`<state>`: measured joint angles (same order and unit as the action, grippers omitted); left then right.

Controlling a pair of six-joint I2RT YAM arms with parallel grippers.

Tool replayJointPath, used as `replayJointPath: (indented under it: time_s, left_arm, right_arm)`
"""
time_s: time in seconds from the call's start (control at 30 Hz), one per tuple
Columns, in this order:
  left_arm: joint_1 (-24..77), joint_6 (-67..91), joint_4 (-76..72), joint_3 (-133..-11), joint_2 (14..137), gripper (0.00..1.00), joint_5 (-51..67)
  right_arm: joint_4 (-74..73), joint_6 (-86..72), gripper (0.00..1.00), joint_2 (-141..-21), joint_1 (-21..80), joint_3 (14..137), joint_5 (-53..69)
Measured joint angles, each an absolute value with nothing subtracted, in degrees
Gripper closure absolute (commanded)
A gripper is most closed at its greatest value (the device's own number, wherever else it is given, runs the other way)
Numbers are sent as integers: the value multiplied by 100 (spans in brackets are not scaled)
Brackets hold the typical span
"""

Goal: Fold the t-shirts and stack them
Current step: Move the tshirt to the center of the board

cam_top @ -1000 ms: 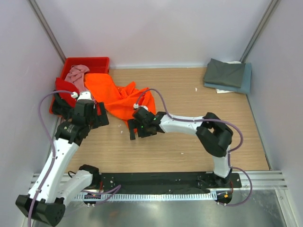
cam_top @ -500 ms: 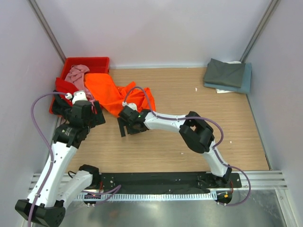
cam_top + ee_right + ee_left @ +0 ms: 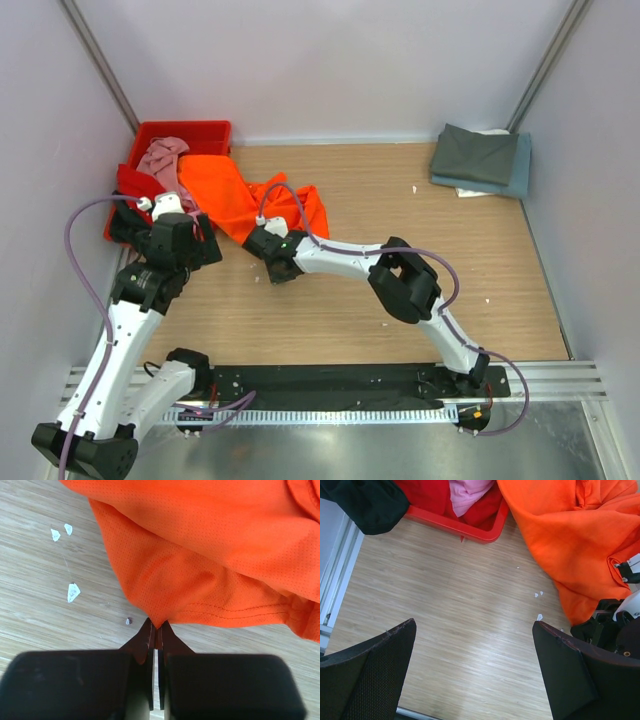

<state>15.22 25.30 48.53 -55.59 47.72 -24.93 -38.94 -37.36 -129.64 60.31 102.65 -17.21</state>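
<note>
A bright orange t-shirt (image 3: 225, 195) lies crumpled on the wooden table, its far part draped over the red crate's edge. My right gripper (image 3: 270, 245) is shut on the shirt's near corner; in the right wrist view the fingertips (image 3: 159, 625) pinch a point of orange cloth (image 3: 210, 555) just above the table. My left gripper (image 3: 165, 243) hovers open to the left of the shirt, and nothing lies between its fingers (image 3: 475, 670), only bare wood. The orange shirt (image 3: 570, 545) fills that view's upper right. Pink (image 3: 160, 155) and red (image 3: 135, 180) t-shirts lie in the crate.
The red crate (image 3: 215, 128) stands at the back left, with a dark cloth (image 3: 370, 505) hanging over its corner. Dark grey and slate blue folded shirts (image 3: 480, 158) are stacked at the back right. Small white scraps (image 3: 72, 592) dot the wood near the right gripper.
My right arm reached left to the orange shirt's near corner and its jaws went from open to shut on the cloth. The left arm shifted slightly and stayed open.
</note>
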Motion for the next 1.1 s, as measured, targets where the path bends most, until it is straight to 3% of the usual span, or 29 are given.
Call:
replayJointPath:
  time_s: [0.13,0.27,0.4,0.57,0.83,1.1]
  left_arm:
    - [1522,2530,4849,-5540,4772,0,-2508]
    - [1522,2528,4847,-5531,4766,0,-2502]
    - [1522,2528,4836,-5524,4733,0,-2471]
    - [1522,2528,4816,-5524,4836,2,-2322]
    - [1680,2768,4823,-5529,5725,11,-1704]
    - [2720,3656,4278,-4982,5970,16,-1361]
  right_arm:
    - [-3804,-3723,98,-12884,5999,10147,-1839]
    - [-3730,-3636,98,-12095,5612,8958,-2174]
    - [-3924,-3553,98,-10595,4270,7310,-2434]
    - [-4034,-3435,99,-8519,2543,6169,-2779]
    - [-4010,-3304,98,-8176,2685,5516,-2349]
    - [-4045,-3142,99,-8042,2681,5452,-2095]
